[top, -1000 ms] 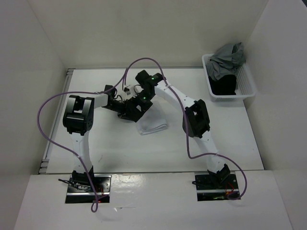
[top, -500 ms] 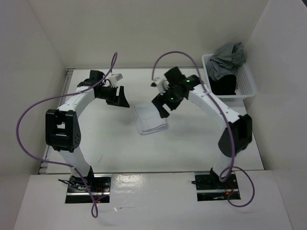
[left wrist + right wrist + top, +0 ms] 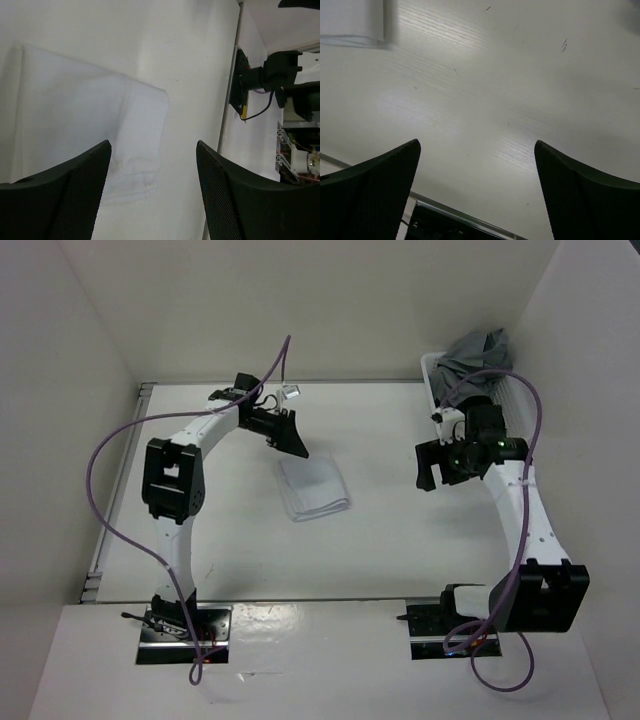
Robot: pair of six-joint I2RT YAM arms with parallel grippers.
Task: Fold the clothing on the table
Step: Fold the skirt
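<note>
Black mesh-faced fingers of my left claw stand well apart with nothing held, only cloth and bare surface showing through the gap. It hangs over the far left corner of the plain white, thin fabric clothing. The clothing lies as a compact folded rectangle near the middle of the smooth white bench, flat and touching nothing else. From this claw the clothing is just toward the near side and a little to the right. In the left wrist view 1 folded edge runs down the gap between the fingers.

My right claw is spread wider and is also empty. Its wrist view shows bare bench, with only a blurred white corner of the clothing at the top left. It sits well apart from the clothing, off to the right, close to the white plastic mesh basket that holds the grey garment and the black garment.

The rectangle is skewed slightly against the bench edges, its sides running far to near with a lean to the right. I cannot tell from above which side is longer. I judge the left arm the nearer of the 2, so any further fold or tidying would start from that far left corner.
</note>
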